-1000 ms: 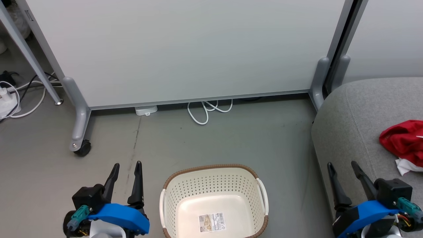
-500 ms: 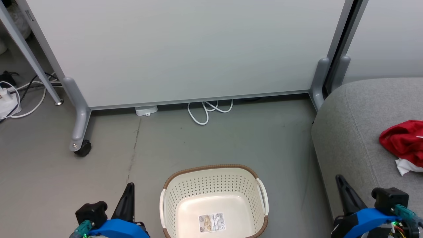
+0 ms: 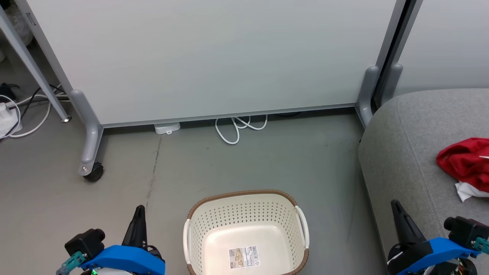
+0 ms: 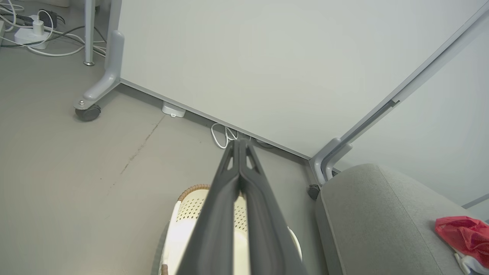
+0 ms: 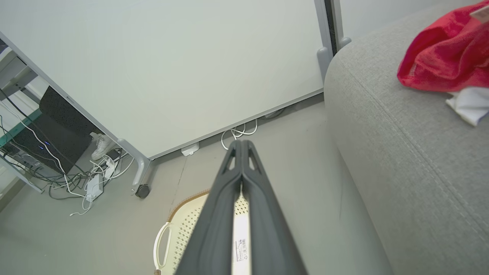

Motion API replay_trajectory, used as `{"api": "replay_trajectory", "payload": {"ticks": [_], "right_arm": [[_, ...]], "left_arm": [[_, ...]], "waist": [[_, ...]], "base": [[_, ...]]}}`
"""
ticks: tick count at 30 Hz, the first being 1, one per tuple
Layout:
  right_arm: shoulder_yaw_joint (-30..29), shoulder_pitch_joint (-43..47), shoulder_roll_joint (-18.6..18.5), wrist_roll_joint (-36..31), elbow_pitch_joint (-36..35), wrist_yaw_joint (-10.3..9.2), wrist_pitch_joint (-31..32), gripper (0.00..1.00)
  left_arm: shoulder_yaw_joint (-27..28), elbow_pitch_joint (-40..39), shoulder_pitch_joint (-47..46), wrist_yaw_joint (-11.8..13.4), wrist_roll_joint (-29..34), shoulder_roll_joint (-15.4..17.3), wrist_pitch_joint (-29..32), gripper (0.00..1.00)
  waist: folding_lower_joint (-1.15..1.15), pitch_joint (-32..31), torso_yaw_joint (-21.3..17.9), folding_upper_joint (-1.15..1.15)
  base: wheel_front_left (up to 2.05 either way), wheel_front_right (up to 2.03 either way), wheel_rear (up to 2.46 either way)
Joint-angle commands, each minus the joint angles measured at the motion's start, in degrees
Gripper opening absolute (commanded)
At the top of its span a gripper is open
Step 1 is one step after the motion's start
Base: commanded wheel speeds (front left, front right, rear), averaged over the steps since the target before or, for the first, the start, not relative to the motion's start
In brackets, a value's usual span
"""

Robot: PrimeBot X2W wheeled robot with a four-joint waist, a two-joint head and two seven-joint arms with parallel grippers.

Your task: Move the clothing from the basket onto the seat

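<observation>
Since basket [image 3: 244, 193] at lower centre sits empty and red clothing [image 3: 464, 162] lies on grey seat [image 3: 405, 152] at right edge, you park left hand [image 3: 139, 210] and right hand [image 3: 395, 206] low, both pinched shut, holding nothing, clear of basket rim.

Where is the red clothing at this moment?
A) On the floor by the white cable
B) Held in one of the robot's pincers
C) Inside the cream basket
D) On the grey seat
D: the red clothing lies bunched on the grey seat, while the basket shows only its bare bottom with a barcode label.
</observation>
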Motion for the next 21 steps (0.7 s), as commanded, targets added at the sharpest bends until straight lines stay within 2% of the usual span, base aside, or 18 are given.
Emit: {"api": "replay_trajectory", "payload": {"ticks": [1,21], "right_arm": [[-0.3,-1.5,0.0,2.2,-1.0,0.00,0.2,0.00],[-0.8,-2.6,0.2,19.5,-1.0,0.00,2.2,0.00]], "left_arm": [[0.8,-1.4,-1.3,0.0,-1.8,0.0,0.4,0.00],[4.0,-5.0,-1.2,0.0,-16.5,-0.5,4.8,0.00]], "waist": [[0.00,0.0,0.0,0.00],[0.00,0.0,-0.6,0.00]], "base": [[0.00,0.00,0.00],[0.00,0.00,0.00]]}}
